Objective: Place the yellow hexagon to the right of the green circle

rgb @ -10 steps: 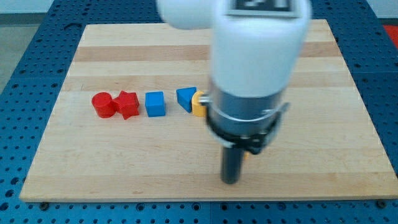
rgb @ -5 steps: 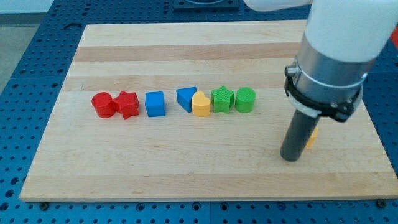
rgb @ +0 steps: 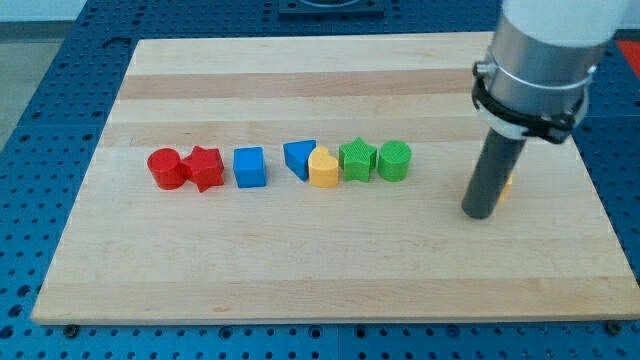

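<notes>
The green circle (rgb: 394, 160) is the right end of a row of blocks across the board's middle. The yellow hexagon (rgb: 506, 186) is mostly hidden behind my rod; only a thin yellow sliver shows at the rod's right side. My tip (rgb: 479, 213) rests on the board right of the green circle and just left of and below the hexagon, touching or nearly touching it.
The row, from the view's left: red circle (rgb: 163, 167), red star (rgb: 205, 168), blue cube (rgb: 250, 167), blue triangle (rgb: 299, 158), yellow heart (rgb: 322, 168), green star (rgb: 357, 159). The wooden board (rgb: 300, 270) lies on a blue perforated table.
My rod swept from the board's middle to the right, then moved up the view. The yellow hexagon moved up with it, staying behind the rod. The row of blocks did not move.
</notes>
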Robot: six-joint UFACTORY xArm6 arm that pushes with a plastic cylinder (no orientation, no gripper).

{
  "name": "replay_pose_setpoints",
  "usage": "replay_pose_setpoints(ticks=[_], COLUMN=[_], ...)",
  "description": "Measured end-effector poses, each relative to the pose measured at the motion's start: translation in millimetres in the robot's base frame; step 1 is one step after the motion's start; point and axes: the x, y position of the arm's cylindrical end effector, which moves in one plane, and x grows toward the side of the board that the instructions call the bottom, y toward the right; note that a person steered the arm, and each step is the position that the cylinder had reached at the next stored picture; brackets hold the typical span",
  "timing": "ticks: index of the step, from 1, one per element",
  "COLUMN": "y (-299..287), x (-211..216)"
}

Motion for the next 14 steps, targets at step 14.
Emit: replay_pose_setpoints(ticks=[14], y=[4.4], x=[-72.1])
